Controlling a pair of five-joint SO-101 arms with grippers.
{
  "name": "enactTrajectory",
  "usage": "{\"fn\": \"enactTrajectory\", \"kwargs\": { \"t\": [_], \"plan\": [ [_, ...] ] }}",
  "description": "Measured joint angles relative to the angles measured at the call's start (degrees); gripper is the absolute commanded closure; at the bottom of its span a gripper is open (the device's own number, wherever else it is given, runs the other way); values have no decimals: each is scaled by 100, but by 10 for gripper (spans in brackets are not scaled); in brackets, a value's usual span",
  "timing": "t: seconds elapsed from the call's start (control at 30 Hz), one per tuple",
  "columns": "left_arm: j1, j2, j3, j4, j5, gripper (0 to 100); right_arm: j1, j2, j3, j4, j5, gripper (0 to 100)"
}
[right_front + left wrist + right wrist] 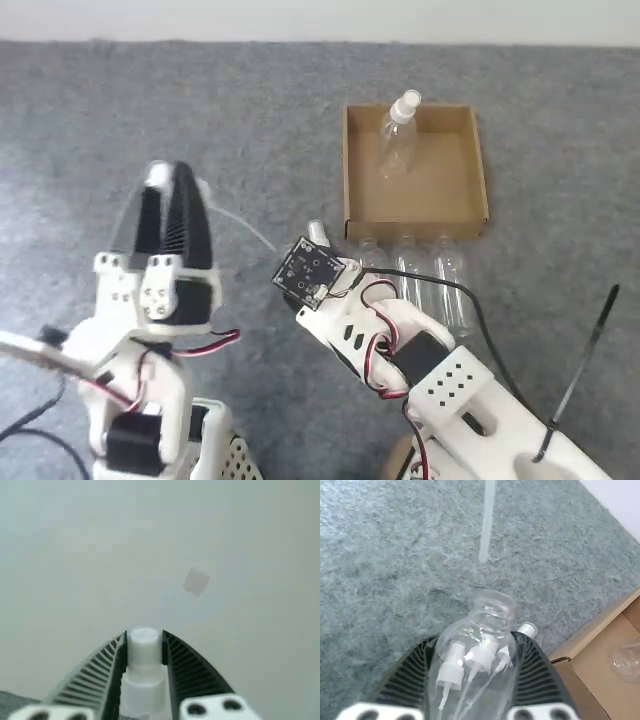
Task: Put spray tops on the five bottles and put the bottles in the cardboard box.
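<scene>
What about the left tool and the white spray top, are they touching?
Touching. The left wrist view shows the left tool with both fingers pressed against the sides of the white spray top, no gap.

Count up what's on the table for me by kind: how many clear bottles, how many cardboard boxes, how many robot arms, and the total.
Clear bottles: 5 (1 in the box, 3 on the table beside it, 1 in the right gripper)
Cardboard boxes: 1
Robot arms: 2
Total: 8
</scene>
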Motion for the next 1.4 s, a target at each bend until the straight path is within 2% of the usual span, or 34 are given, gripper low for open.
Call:
{"fn": "enactTrajectory", "kwargs": {
  "t": [0.27,0.5,0.8,0.97,1.4],
  "plan": [
    [149,0,378,-97,-79,988,0,0,0,18,0,993],
    [149,0,642,-712,-88,988,0,0,0,18,0,993],
    [369,0,958,-738,-70,988,0,0,0,18,0,993],
    [914,0,976,-334,-88,988,0,0,0,18,0,993],
    [1011,0,976,510,-70,988,0,-316,0,18,0,993]
  ]
}}
